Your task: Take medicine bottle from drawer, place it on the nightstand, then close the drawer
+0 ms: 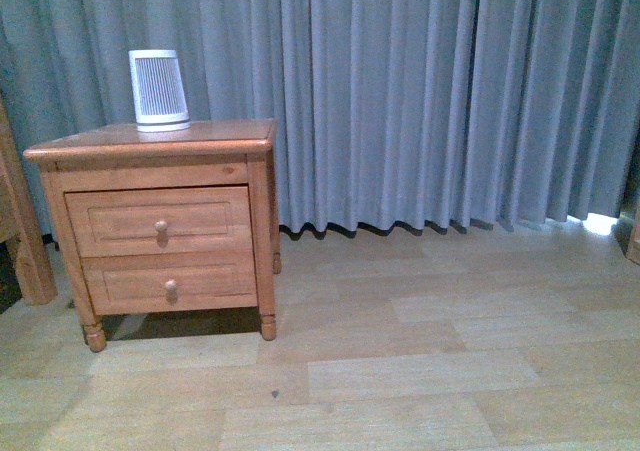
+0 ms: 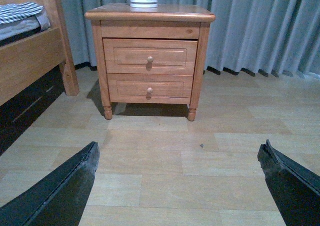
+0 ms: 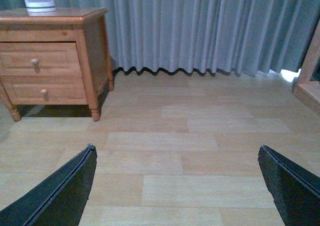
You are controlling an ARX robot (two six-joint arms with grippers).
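The nightstand (image 1: pixel 262 241) stands at ten o'clock in the front view, its upper drawer (image 1: pixel 158 221) flush shut and a white ribbed device (image 1: pixel 159 89) upright on its surface, while the left pincer (image 2: pixel 180 151) and right pincer (image 3: pixel 177 148) both hang spread wide apart above the floor (image 1: pixel 420 351).

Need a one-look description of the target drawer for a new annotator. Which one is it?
Against the grey-blue curtain stands a small orange-brown nightstand with a white ribbed device on top. Its front has two closed drawers, one above the other. The target is the upper drawer, directly under the top, not the lower drawer beneath it.
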